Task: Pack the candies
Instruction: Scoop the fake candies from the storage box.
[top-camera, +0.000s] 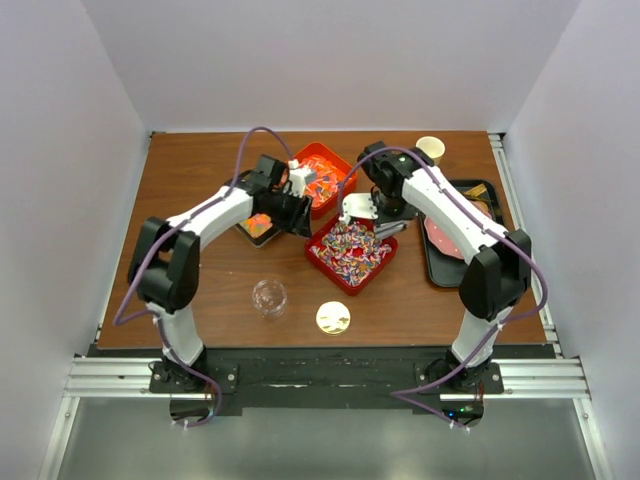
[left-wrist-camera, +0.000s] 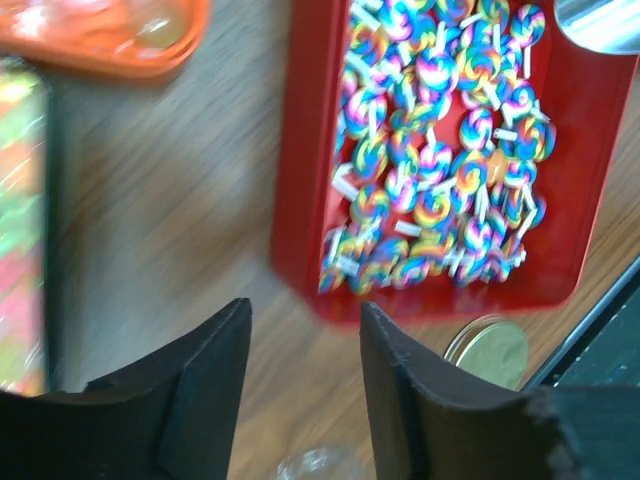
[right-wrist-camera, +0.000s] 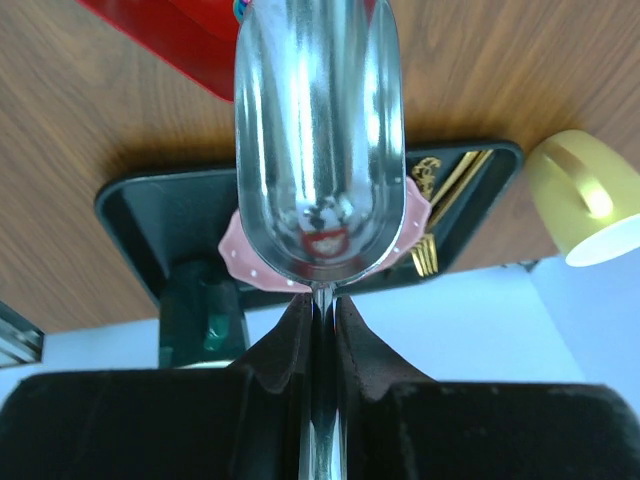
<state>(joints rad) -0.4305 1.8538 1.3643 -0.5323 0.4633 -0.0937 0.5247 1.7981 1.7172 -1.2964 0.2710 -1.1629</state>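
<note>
Close beside candies (top-camera: 350, 250), right fingers (right-wrist-camera: 280, 345) tight around scoop (right-wrist-camera: 318, 130).

Bright light — left wrist view blurred, glare on scoop (right-wrist-camera: 318, 150).

A brown wooden table (top-camera: 200, 180) stands enclosed at the back and both sides by plain white walls (top-camera: 330, 60) under even light, with an aluminium rail (top-camera: 320, 378) along its near edge and grey floor (top-camera: 320, 445) below.

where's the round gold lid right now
In the top view the gold lid lies near the table's front edge, right of the clear jar and just in front of the red tray.
</note>
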